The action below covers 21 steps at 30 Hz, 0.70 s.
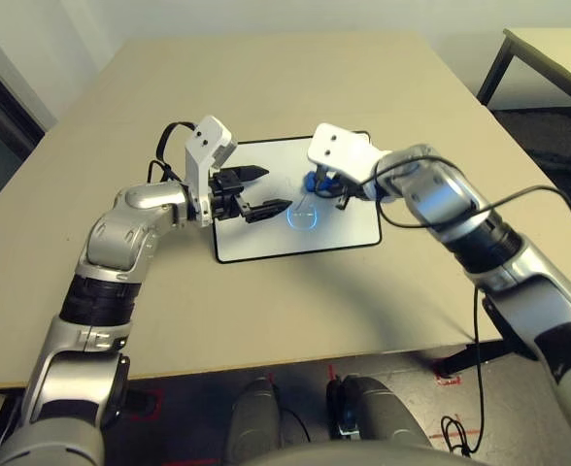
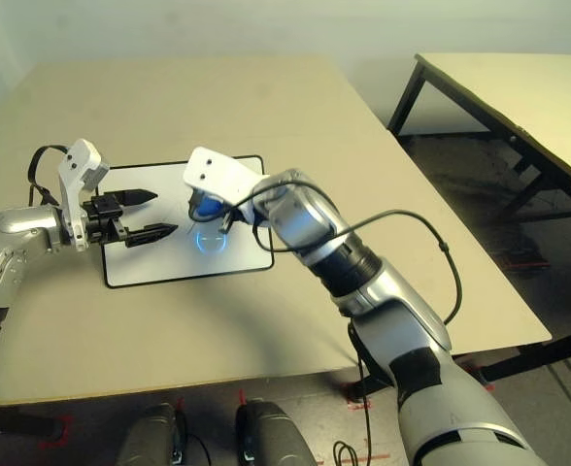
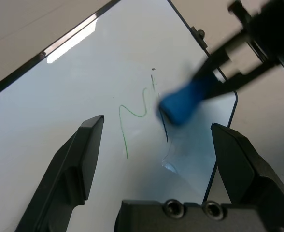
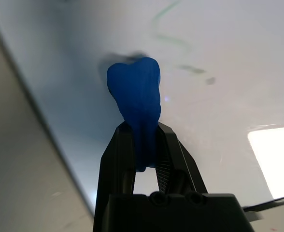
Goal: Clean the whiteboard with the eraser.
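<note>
Nearest the camera, two silver arms reach in from the lower corners of the head view, the left arm and the right arm. They extend over a pale tabletop to the black-framed whiteboard. The left hand is over the board with its fingers spread and nothing between them. The right hand is also over the board, pinching the blue eraser. A glowing blue ring shows on the white surface near the eraser. A second table stands off to the robot's right.

In the left wrist view, the left hand's two black fingers stand wide apart, with the board beyond them. A green zigzag line is on its surface, and a short dark line runs just beside the eraser, which the right hand holds.

In the right wrist view, the fingers are pressed against both sides of the eraser; its wider end bulges out past their tips. Whether that end touches the board, I cannot tell.
</note>
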{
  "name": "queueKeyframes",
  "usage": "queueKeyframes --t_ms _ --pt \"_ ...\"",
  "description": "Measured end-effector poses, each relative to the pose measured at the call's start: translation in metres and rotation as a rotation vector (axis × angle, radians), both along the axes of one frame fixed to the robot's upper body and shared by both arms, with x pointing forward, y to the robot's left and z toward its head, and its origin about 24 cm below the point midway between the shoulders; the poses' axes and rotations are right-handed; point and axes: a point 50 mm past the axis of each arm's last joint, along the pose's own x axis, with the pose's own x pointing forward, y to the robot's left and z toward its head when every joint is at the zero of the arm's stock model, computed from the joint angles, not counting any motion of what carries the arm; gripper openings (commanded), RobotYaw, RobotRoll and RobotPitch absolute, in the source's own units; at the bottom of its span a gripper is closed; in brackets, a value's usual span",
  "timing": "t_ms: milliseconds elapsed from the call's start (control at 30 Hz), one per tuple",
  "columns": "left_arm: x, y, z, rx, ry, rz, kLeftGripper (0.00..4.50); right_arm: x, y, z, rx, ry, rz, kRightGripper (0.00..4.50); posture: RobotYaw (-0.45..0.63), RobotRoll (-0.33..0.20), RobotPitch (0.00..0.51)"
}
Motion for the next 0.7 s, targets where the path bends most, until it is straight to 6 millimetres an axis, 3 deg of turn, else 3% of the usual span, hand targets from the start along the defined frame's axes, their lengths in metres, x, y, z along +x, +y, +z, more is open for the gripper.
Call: queueKeyframes --t_ms 133,300,367,467,700 --pt "0.000 0.000 0.000 0.001 0.000 0.002 4.50 0.013 0.000 0.010 -0.009 -0.035 -0.019 0.57 -0.02 0.000 0.070" --pt "0.000 0.001 0.000 0.002 0.001 0.003 4.50 0.044 -0.004 0.043 0.016 -0.167 -0.095 0.57 -0.02 0.000 0.070" --pt "0.000 0.001 0.000 0.002 0.002 0.004 4.50 0.047 -0.006 0.044 0.011 -0.175 -0.101 0.57 -0.02 0.000 0.068" --pt "0.000 0.001 0.000 0.003 0.001 0.005 4.50 0.045 -0.006 0.041 0.007 -0.168 -0.093 0.57 -0.02 0.000 0.068" --pt "0.001 0.001 0.002 0.000 -0.002 0.009 4.50 0.011 -0.009 0.010 -0.044 -0.047 -0.027 0.57 -0.03 0.000 0.066"
